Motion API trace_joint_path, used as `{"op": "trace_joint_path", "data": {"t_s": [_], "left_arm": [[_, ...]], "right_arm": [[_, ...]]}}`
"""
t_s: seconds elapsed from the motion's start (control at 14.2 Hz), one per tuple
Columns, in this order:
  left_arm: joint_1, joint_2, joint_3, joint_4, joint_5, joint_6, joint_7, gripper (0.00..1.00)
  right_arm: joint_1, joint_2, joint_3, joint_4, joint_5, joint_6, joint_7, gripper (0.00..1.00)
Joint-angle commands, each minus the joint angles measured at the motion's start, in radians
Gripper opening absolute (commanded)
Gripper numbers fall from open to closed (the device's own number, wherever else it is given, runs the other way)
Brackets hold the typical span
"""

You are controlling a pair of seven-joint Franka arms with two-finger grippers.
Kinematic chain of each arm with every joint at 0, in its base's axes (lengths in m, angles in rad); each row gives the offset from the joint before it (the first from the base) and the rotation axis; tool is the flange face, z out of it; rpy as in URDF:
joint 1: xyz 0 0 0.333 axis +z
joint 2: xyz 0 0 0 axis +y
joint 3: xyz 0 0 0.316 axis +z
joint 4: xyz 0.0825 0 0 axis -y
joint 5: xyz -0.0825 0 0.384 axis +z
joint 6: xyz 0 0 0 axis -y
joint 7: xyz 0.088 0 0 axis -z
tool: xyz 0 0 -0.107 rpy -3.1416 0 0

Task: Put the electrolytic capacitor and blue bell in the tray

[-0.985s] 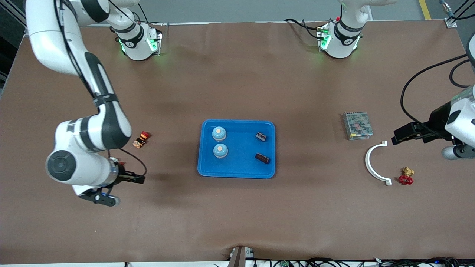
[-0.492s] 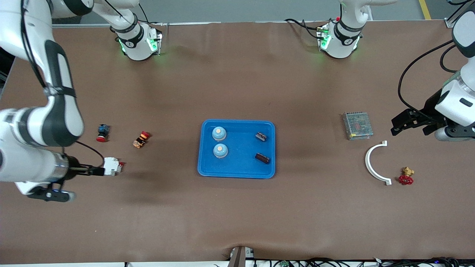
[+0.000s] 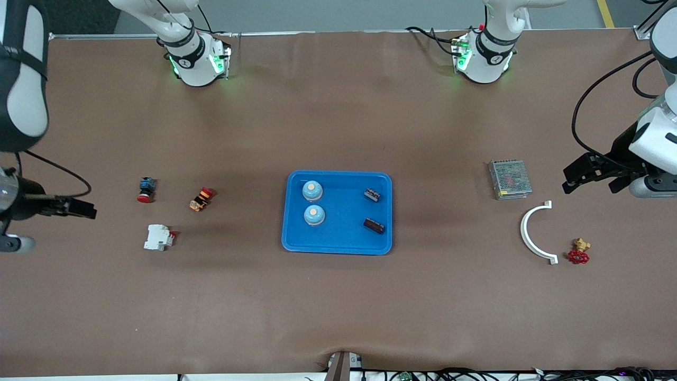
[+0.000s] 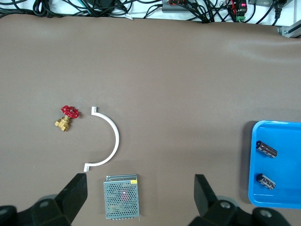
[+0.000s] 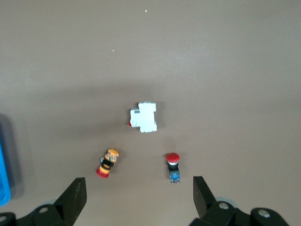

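Note:
The bright-blue tray point(image 3: 344, 241) lies mid-table. In it are two blue bells point(image 3: 312, 191) point(image 3: 314, 214) at the right arm's end and two dark electrolytic capacitors point(image 3: 372, 195) point(image 3: 374, 226) at the left arm's end. The left wrist view shows the tray's end point(image 4: 282, 197) with both capacitors point(image 4: 266, 149) point(image 4: 265, 181). My left gripper point(image 3: 571, 179) point(image 4: 138, 193) is open and empty above the table by the metal box. My right gripper point(image 3: 87, 210) point(image 5: 136, 195) is open and empty above the right arm's end of the table.
A perforated metal box point(image 3: 509, 179), a white curved piece point(image 3: 530, 235) and a red-handled brass valve point(image 3: 579, 252) lie toward the left arm's end. A red push button point(image 3: 146, 189), an orange-red button point(image 3: 201, 199) and a white breaker point(image 3: 158, 237) lie toward the right arm's end.
The right arm has pulled back toward its end of the table, uncovering the white breaker and the red push button. The left gripper has shifted slightly near the metal box.

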Motion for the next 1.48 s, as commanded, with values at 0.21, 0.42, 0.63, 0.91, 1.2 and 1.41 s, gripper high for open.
{"op": "trace_joint_path", "data": {"t_s": [0.21,0.42,0.63,0.91,1.2,1.41], "left_arm": [[0.001,0.014,-0.007,0.021,0.018,-0.008,-0.003,1.00],[0.002,0.016,-0.005,0.020,0.018,-0.008,-0.003,1.00],[0.001,0.016,-0.007,0.020,0.018,-0.008,-0.003,1.00],[0.005,0.021,-0.007,0.020,0.018,-0.008,-0.003,1.00],[0.004,0.021,-0.007,0.018,0.018,-0.008,-0.006,1.00],[0.004,0.022,-0.007,0.018,0.018,-0.008,-0.012,1.00]], "right_arm": [[0.007,-0.183,-0.019,-0.144,-0.001,-0.006,-0.036,1.00],[0.007,-0.277,-0.022,-0.229,0.001,0.002,-0.036,1.00],[0.012,-0.366,-0.034,-0.309,0.001,0.017,-0.036,1.00],[0.072,-0.411,-0.092,-0.348,0.001,0.045,-0.036,1.00],[0.100,-0.412,-0.111,-0.329,0.010,0.134,-0.036,1.00],[0.100,-0.414,-0.109,-0.325,0.011,0.181,-0.036,1.00]]}}
